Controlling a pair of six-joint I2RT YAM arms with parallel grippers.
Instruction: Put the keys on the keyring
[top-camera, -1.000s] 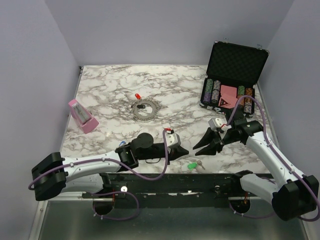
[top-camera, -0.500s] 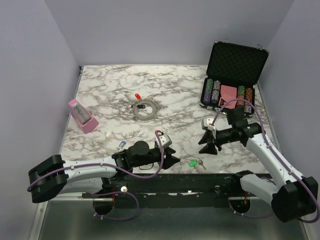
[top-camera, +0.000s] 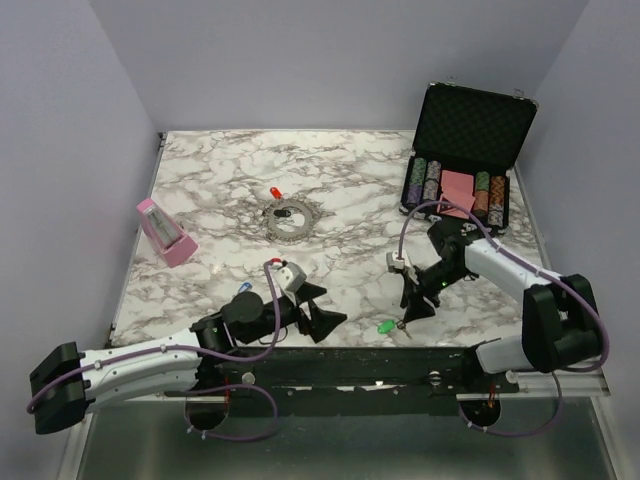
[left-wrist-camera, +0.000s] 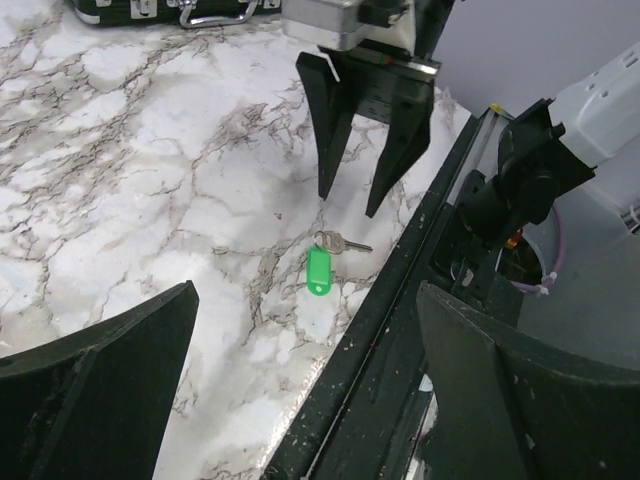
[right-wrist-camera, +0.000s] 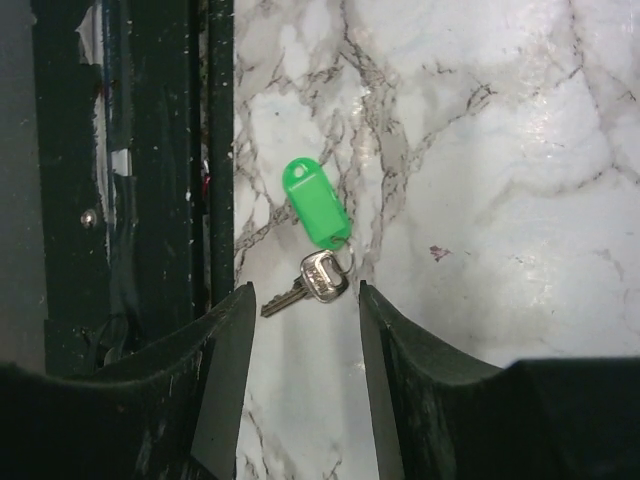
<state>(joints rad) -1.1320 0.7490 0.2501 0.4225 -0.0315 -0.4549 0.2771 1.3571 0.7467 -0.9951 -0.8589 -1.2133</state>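
Right wrist view looks straight down between the jaws of the right gripper (right-wrist-camera: 303, 300), which stand partly apart and hold nothing. The green-tagged key (right-wrist-camera: 315, 208) lies flat on the marble table (right-wrist-camera: 500, 150) directly under that gap, close to the black rail (right-wrist-camera: 215, 150) at the near edge. A second ago this gripper hung higher; it has since come down over the key. The left gripper (left-wrist-camera: 305, 300), closed and near the key then, has sprung wide apart and drawn back empty, with the key now ahead of it. I read this as a pick-up from the table, with the right arm set to come down and pinch the key.

Three keys show. The green one is under the right gripper. A blue one (top-camera: 243, 290) lies behind the left gripper beside its wrist. A red one (top-camera: 274, 192) lies just past the single keyring (top-camera: 288, 218), which sits mid-table well beyond both grippers. A dark shape lies on the ring, and I cannot tell whether it is a fourth key. None of the three looks threaded. Farther off are one pink wedge (top-camera: 165, 230) and one open chip case (top-camera: 470, 130).
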